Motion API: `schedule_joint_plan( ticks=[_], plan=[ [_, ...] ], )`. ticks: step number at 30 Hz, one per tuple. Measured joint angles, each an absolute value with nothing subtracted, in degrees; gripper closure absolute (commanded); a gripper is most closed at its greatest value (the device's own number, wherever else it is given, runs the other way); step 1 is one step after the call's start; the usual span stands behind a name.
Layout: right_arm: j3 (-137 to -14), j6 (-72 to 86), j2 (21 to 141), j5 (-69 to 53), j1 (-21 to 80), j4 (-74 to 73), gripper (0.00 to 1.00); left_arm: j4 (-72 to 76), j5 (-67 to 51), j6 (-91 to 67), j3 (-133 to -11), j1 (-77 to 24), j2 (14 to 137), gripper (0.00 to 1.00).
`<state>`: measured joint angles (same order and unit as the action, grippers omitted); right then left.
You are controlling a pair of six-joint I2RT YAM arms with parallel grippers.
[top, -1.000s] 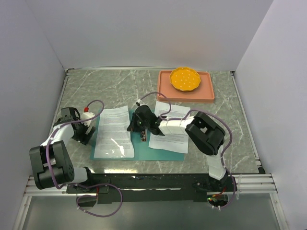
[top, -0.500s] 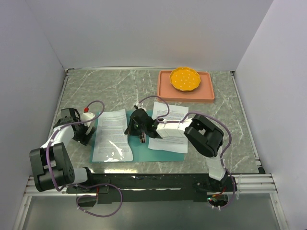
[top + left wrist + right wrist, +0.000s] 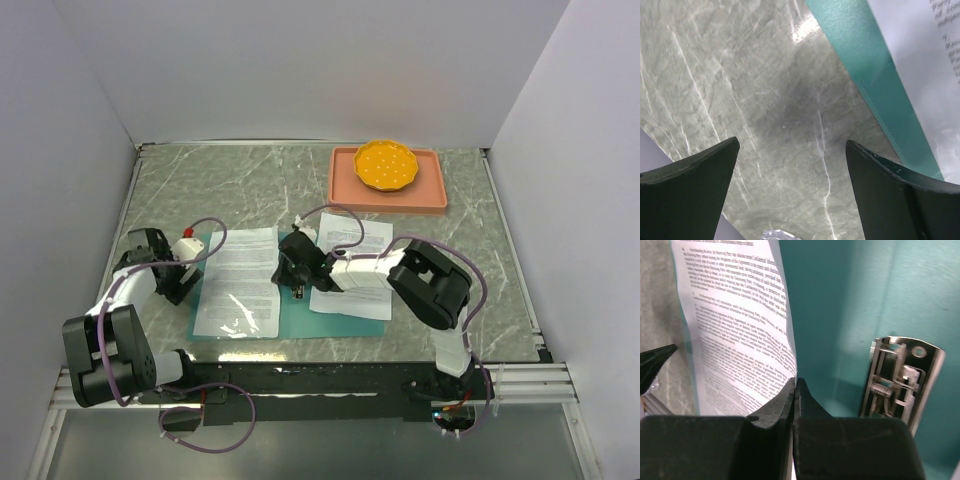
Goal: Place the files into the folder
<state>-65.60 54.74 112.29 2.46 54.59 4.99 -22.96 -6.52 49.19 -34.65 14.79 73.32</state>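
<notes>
Right gripper (image 3: 795, 382) is clenched tight, its fingertips pinching the inner edge of the left sheet (image 3: 238, 280), and that edge curls up off the folder (image 3: 295, 320). The folder lies open and flat mid-table, teal showing between the two pages, the metal clip (image 3: 900, 380) bare just beside the gripper. The right sheet (image 3: 350, 302) lies on the folder's other half, partly under the arm. Over on the left, the left gripper (image 3: 792, 144) hangs wide open above the marble table (image 3: 240, 190), just off the folder's outer edge, gripping nothing. Far back, a yellow plate (image 3: 386, 165) sits in the pink tray (image 3: 340, 195).
</notes>
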Motion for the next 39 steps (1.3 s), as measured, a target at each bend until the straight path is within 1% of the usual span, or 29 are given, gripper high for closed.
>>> schedule_joint_plan(
  ticks=[9,15,22,39],
  plan=[
    [-64.58,55.68,111.87,2.37,53.89,4.69,1.00,-24.75,-9.80,50.04,-35.94,11.94,74.59,0.04],
    [-67.07,55.42,111.94,0.58,53.34,5.06,1.00,-26.24,-11.25,48.31,-37.23,8.95,76.27,0.04],
    [-70.30,54.37,113.73,-2.59,53.21,6.79,1.00,-27.73,-11.09,46.85,-38.92,8.80,78.02,0.04],
    [-67.13,54.57,113.65,-3.03,53.28,6.68,1.00,-28.38,-11.09,45.43,-39.24,8.80,78.24,0.04]
  ],
)
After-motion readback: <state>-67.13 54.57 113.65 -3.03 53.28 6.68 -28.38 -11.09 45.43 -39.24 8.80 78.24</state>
